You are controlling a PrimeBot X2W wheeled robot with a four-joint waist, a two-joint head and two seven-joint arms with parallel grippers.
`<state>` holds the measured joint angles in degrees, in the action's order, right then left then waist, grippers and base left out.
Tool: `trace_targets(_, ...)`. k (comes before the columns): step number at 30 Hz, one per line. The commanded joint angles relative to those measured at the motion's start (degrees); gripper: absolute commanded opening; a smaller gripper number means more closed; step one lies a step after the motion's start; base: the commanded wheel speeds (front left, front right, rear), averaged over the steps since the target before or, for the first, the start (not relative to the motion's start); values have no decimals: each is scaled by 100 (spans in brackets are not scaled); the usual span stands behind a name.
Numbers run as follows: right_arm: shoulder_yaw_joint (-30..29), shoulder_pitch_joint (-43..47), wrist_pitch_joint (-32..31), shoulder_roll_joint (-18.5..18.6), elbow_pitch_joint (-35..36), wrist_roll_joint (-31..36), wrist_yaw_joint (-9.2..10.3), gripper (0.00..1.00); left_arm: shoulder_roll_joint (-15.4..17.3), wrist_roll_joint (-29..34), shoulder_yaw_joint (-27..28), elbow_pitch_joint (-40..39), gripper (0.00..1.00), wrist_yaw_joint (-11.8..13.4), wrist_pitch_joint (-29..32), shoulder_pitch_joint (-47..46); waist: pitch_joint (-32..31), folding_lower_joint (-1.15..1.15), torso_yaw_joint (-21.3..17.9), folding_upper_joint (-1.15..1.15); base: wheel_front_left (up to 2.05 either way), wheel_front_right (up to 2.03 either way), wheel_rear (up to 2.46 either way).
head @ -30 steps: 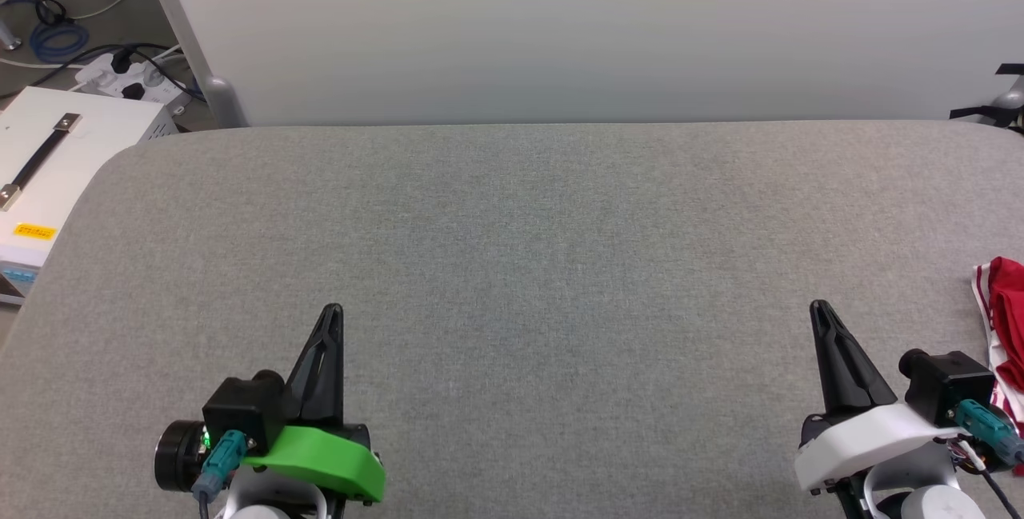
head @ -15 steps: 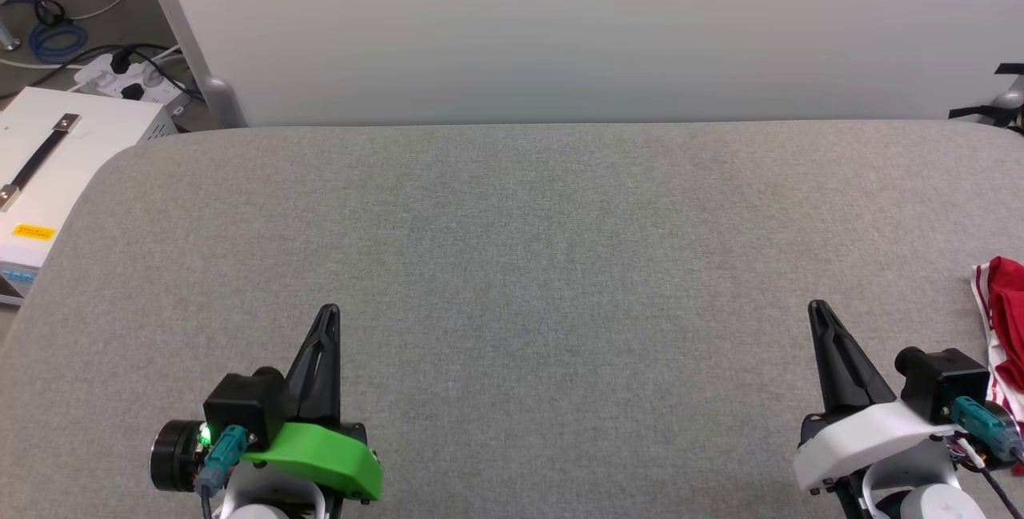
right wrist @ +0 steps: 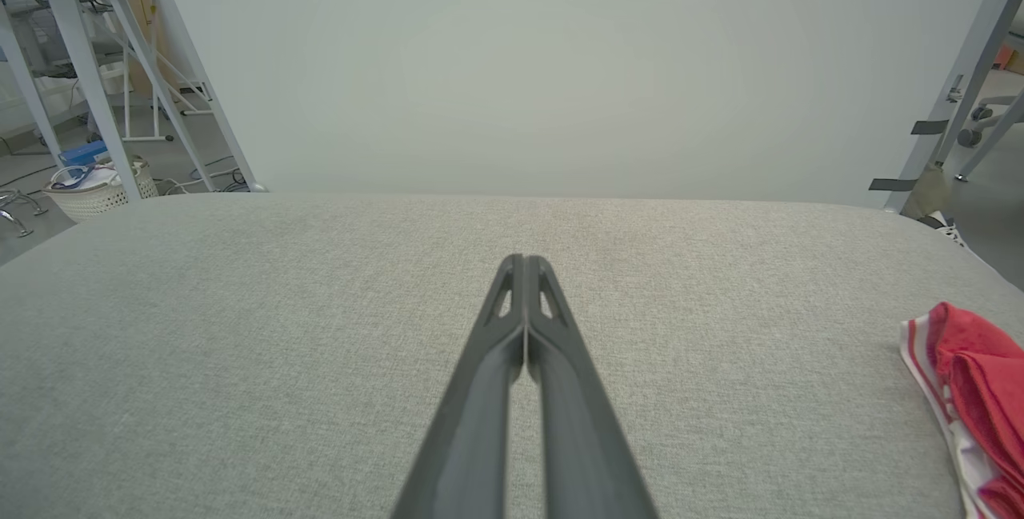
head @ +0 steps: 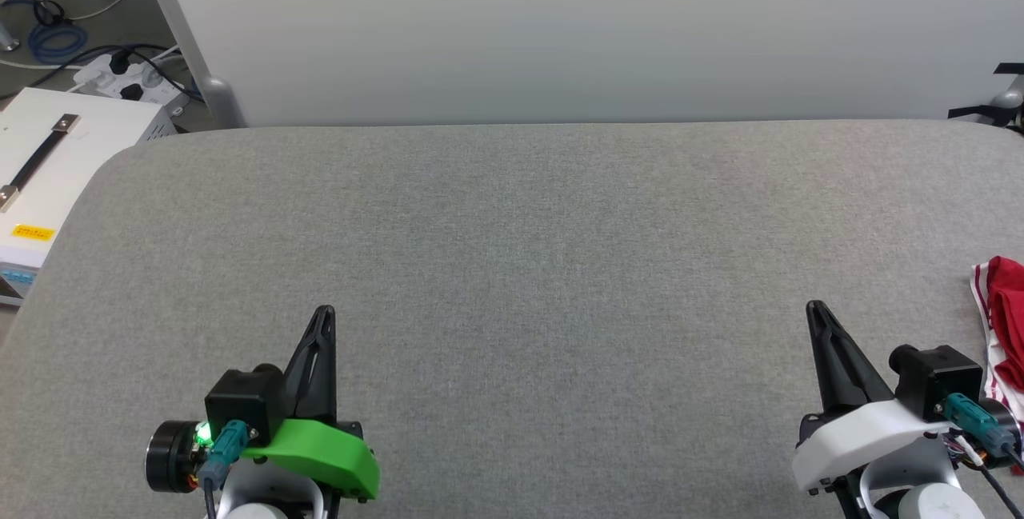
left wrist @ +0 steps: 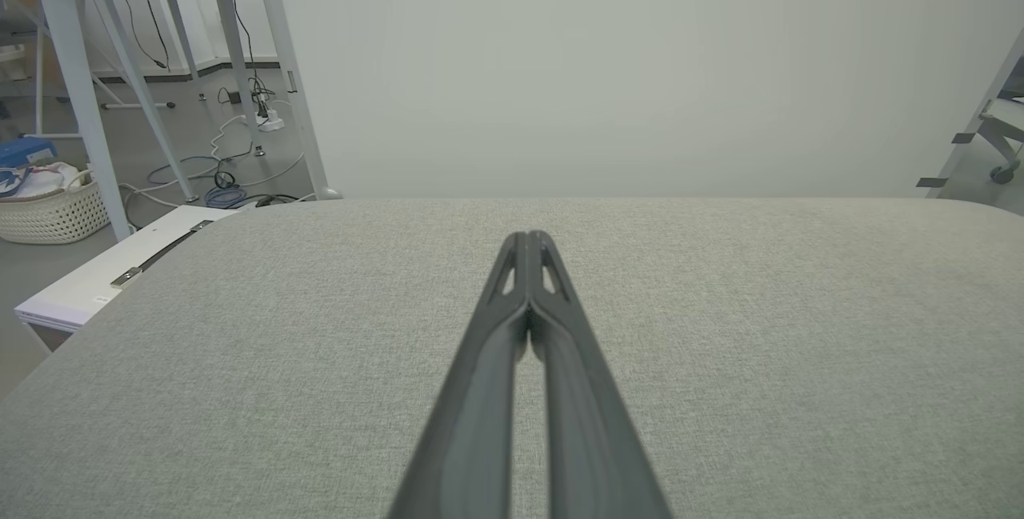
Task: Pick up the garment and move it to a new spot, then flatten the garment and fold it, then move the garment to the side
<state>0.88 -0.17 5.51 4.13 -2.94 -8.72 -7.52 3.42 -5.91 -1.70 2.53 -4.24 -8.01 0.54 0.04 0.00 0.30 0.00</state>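
Observation:
The red garment [head: 1006,311] lies bunched at the table's far right edge, its red-and-white striped trim showing, cut off by the frame. The right wrist view shows the garment [right wrist: 972,375] at the lower right. My right gripper [head: 814,311] is shut and empty, hovering to the left of the garment and apart from it. My left gripper [head: 324,314] is shut and empty near the front left of the grey table [head: 528,247]. Both pairs of fingers are pressed together in the left wrist view [left wrist: 528,241] and the right wrist view [right wrist: 523,265].
A white case with a black handle [head: 48,167] stands off the table's left side, with cables and a power strip [head: 128,79] on the floor behind. A pale wall panel [head: 576,23] rises along the table's back edge. A woven basket [left wrist: 48,207] sits on the floor.
Both grippers have stayed essentially in place. The garment has not moved.

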Motion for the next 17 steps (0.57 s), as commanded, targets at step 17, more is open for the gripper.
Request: trace_targets(17,-28,10,-153,-38,106,253,1,0,-31,193,52,-88,0,134,211,-31,-1,0,-7,0,0,0,0)
